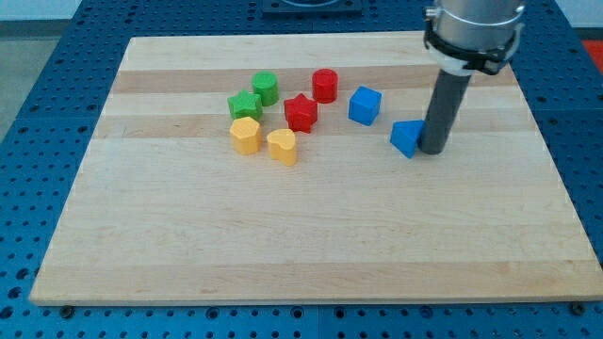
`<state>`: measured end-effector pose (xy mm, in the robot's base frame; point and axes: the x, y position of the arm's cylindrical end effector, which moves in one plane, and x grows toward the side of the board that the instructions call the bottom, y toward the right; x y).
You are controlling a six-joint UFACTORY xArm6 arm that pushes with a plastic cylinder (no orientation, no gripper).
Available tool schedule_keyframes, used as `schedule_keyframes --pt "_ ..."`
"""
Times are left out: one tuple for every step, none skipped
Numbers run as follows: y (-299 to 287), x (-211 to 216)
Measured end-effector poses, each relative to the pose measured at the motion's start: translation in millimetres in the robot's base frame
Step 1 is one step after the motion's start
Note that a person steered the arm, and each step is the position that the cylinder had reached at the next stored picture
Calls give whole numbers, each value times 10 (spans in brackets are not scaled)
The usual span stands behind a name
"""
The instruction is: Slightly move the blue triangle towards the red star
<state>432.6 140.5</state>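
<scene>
The blue triangle lies on the wooden board right of the middle. My tip stands just at its right side, touching or nearly touching it. The red star lies to the view's left of the triangle, near the board's middle top. A blue cube sits between them, a little higher in the view.
A red cylinder stands above the star. A green cylinder and a green star lie to its left. A yellow hexagon and a yellow heart lie below them. The wooden board rests on a blue pegboard table.
</scene>
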Motion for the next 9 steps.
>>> schedule_keyframes --pt "-264 0" --pt "-363 0" --pt "-182 0" --pt "-73 0" --pt "-115 -45" --pt "-211 -131" --pt "-278 -176" --pt "-382 -176" --pt "-507 -176"
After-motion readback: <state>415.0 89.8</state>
